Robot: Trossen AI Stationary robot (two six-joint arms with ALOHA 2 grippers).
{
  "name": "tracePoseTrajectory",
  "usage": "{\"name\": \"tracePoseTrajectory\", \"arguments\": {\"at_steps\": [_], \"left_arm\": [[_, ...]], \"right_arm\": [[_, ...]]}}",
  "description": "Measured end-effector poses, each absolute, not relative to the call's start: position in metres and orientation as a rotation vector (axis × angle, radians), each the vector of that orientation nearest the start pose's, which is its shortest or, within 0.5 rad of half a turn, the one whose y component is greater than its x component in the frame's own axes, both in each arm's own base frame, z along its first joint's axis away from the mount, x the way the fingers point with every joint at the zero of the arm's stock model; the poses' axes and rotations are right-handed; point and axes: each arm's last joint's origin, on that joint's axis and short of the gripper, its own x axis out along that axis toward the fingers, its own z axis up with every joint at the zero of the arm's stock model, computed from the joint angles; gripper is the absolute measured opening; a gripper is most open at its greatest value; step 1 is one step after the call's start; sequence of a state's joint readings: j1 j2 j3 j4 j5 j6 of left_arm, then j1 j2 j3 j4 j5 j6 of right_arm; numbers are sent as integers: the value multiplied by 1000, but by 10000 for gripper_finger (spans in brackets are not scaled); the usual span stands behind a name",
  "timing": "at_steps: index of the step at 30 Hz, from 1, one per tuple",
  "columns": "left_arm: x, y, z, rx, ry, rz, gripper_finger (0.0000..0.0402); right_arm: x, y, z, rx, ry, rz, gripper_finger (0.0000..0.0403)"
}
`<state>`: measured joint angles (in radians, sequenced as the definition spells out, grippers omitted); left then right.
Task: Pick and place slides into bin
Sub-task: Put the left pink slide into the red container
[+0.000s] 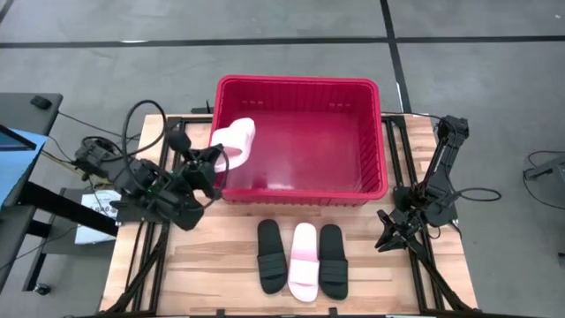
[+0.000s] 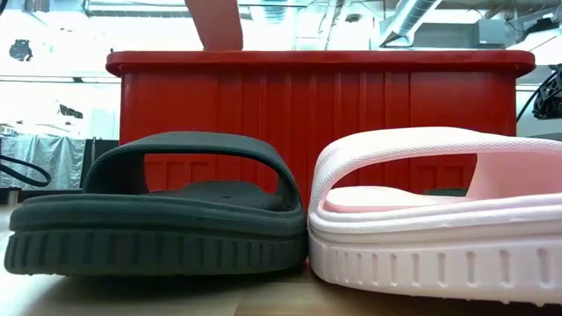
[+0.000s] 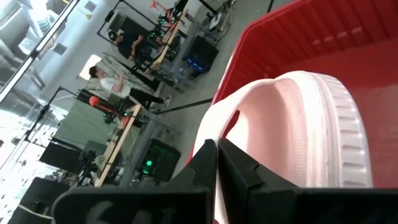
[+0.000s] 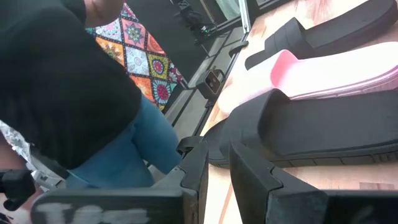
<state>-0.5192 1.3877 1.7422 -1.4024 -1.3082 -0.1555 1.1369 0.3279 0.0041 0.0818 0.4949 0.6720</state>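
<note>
Left gripper at the left wall of the red bin, fingers pinched on a pale pink slide and holding it tilted over the bin's left rim, the sandal held up above the basket at the middle of its left side. In the left wrist view, the two dark fingers pressed close together on the sandal's edge, the ribbed pink sole filling the middle, red bin wall behind it.

Right gripper low over the right side of the table, just off the bin's near-right corner, carrying nothing. In the right wrist view, fingers nearly together with only a narrow gap, nothing between them; a person in dark top and blue trousers beyond the table edge.

Three slides side by side on the wooden table, near of the bin and apart from it: black slide on the left, pale pink slide in the middle, black slide on the right, edges touching or nearly so. In the low view, a black sandal and a pink one abutting, red bin behind.
</note>
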Motion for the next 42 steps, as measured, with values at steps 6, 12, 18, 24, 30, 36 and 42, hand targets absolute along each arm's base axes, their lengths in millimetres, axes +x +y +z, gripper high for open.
{"name": "tracePoseTrajectory", "arguments": {"at_steps": [6,12,18,24,30,36,42], "left_arm": [[209,-69,431,711,582,693,0],[221,-42,423,746,513,624,0],[235,-9,406,805,508,596,0],[246,18,398,786,536,600,0],[264,38,392,762,535,640,0],[295,49,367,789,606,629,0],[319,58,345,795,650,654,0]], "right_arm": [[60,96,145,468,373,552,57],[60,96,145,468,373,552,57],[60,96,145,468,373,552,57],[60,96,145,469,373,552,57],[59,96,145,465,375,551,57],[60,96,145,468,373,552,57],[60,96,145,468,373,552,57]]}}
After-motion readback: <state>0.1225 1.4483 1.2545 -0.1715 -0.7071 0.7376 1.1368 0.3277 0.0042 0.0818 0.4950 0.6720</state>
